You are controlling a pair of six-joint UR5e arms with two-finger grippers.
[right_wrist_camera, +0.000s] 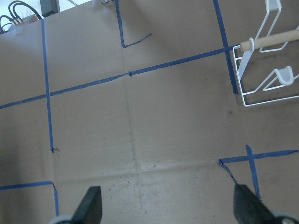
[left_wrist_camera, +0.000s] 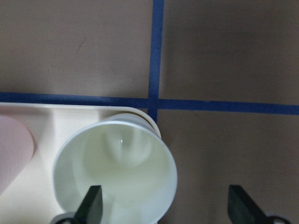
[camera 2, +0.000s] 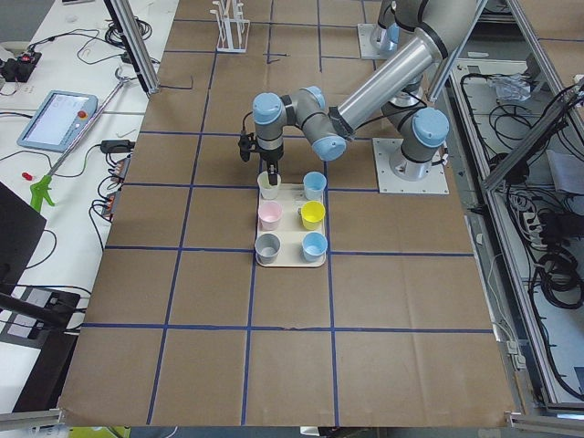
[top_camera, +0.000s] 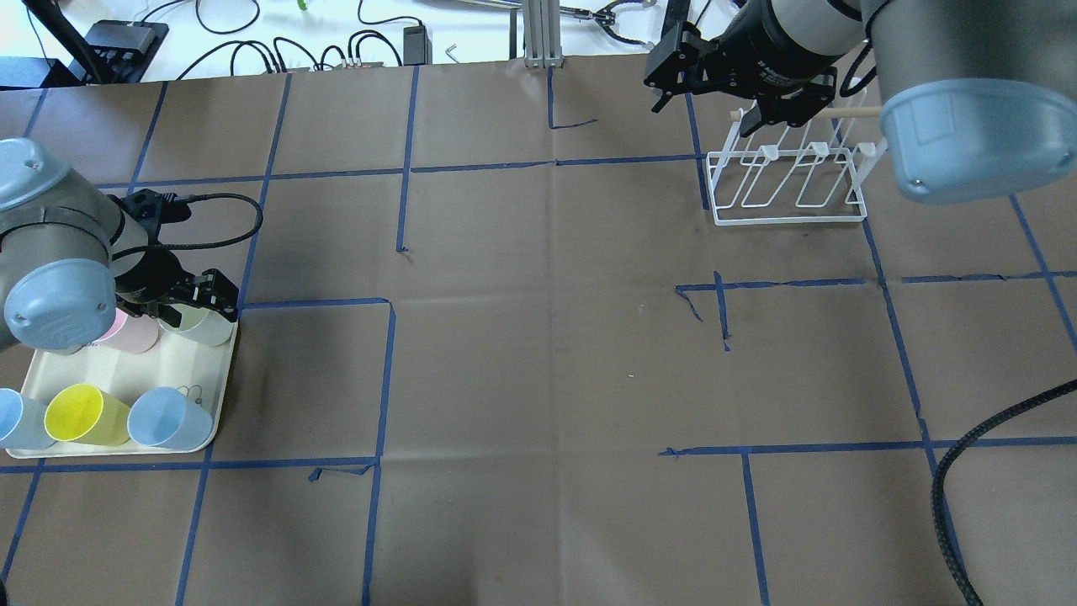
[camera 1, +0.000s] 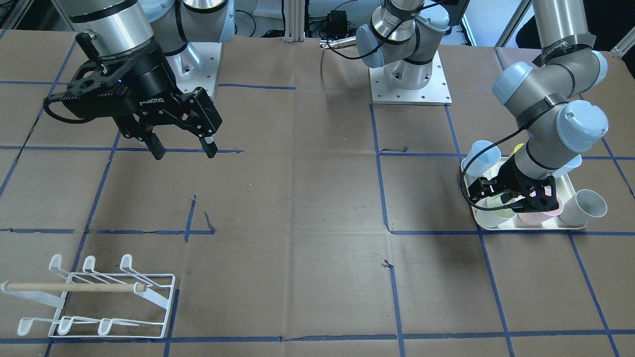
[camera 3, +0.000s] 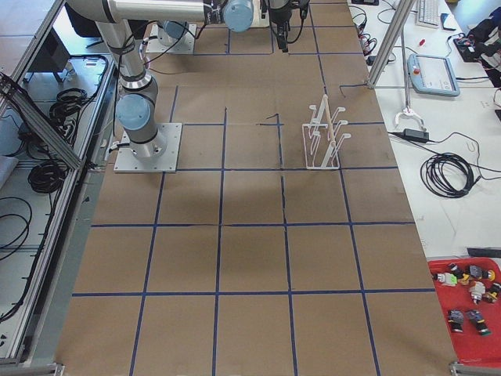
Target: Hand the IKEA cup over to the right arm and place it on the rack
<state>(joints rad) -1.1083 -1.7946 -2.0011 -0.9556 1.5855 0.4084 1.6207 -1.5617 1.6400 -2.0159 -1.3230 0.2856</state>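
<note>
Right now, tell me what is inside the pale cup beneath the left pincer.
The pale cup looks empty: its bare bottom shows. One finger of the open left pincer stands over its mouth and covers a strip of the near wall.

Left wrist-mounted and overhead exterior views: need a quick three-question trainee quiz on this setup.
1. True or false: a cup already hangs on the rack.
2. The left arm's fingers straddle the rim of which one? A yellow cup, B pale green cup, C blue cup.
3. Fill in: ___ cups are on the tray.
Key: 1 false; 2 B; 3 six.
</note>
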